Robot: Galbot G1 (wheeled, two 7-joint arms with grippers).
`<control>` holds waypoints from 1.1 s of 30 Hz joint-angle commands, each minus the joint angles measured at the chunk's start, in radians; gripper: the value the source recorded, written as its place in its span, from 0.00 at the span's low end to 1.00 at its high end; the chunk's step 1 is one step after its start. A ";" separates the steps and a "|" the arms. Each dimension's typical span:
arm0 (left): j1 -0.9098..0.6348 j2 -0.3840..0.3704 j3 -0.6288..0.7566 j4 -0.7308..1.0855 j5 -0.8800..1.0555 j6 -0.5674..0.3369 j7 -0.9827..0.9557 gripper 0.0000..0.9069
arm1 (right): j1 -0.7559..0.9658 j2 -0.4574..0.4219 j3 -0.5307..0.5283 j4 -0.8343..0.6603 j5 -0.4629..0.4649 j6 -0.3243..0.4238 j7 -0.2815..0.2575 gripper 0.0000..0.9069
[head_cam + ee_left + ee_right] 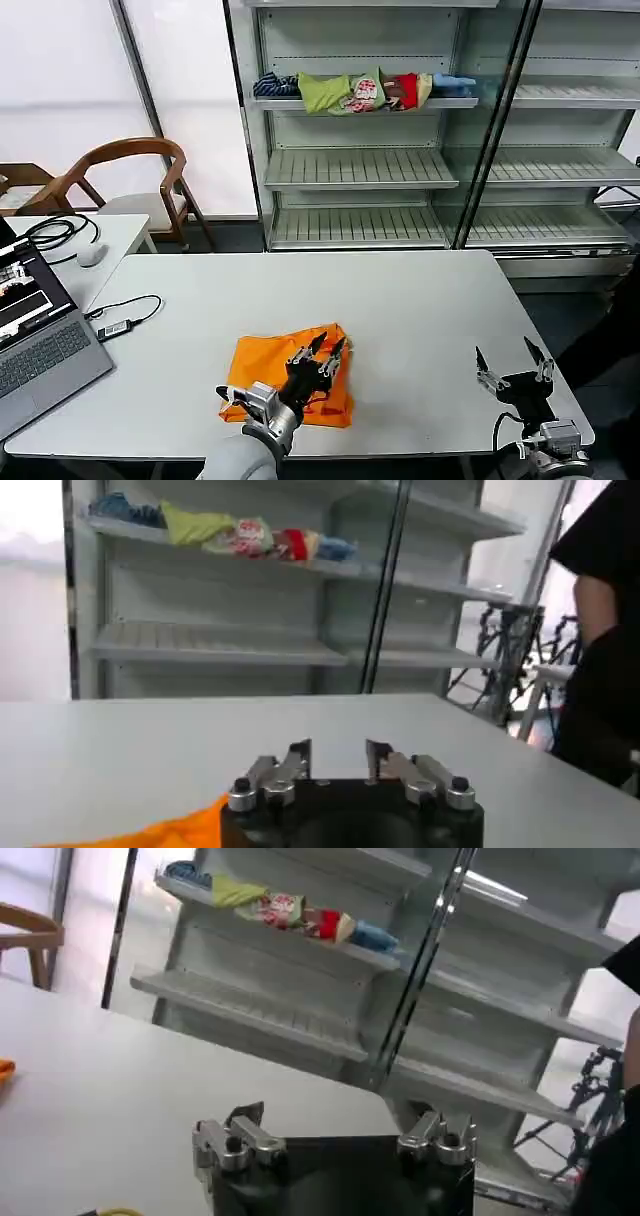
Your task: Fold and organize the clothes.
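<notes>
The clothes are one bright orange T-shirt (262,368), lying folded into a rough rectangle near the front edge of the white table (420,300). My left gripper (328,347) hovers over the shirt's right part, open, with nothing between its fingers. In the left wrist view the left gripper (338,752) stands open above bare tabletop, and a strip of the orange shirt (170,832) shows beside its base. My right gripper (512,362) is open and empty over the table's front right corner, well apart from the shirt. The right wrist view shows it (345,1120) spread wide, with an orange sliver of shirt (4,1070) far off.
A laptop (30,340) and a cable with an adapter (118,325) lie at the table's left. Behind stand a wooden chair (135,175) and metal shelving (360,170) holding a row of green, red and blue garments (360,92).
</notes>
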 commanded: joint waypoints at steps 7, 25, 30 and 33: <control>0.027 0.145 -0.241 -0.117 -0.013 -0.066 0.025 1.00 | 0.063 0.003 -0.043 -0.013 0.004 -0.003 0.000 1.00; 0.186 0.160 -0.291 0.047 -0.068 0.098 -0.177 1.00 | 0.119 0.017 -0.077 -0.031 0.003 -0.005 -0.002 1.00; 0.135 0.127 -0.270 0.100 -0.094 0.068 -0.183 1.00 | 0.113 0.014 -0.069 -0.032 0.002 -0.005 -0.001 1.00; 0.129 0.130 -0.278 0.112 -0.141 0.061 -0.173 1.00 | 0.111 0.013 -0.067 -0.033 0.003 -0.006 0.000 1.00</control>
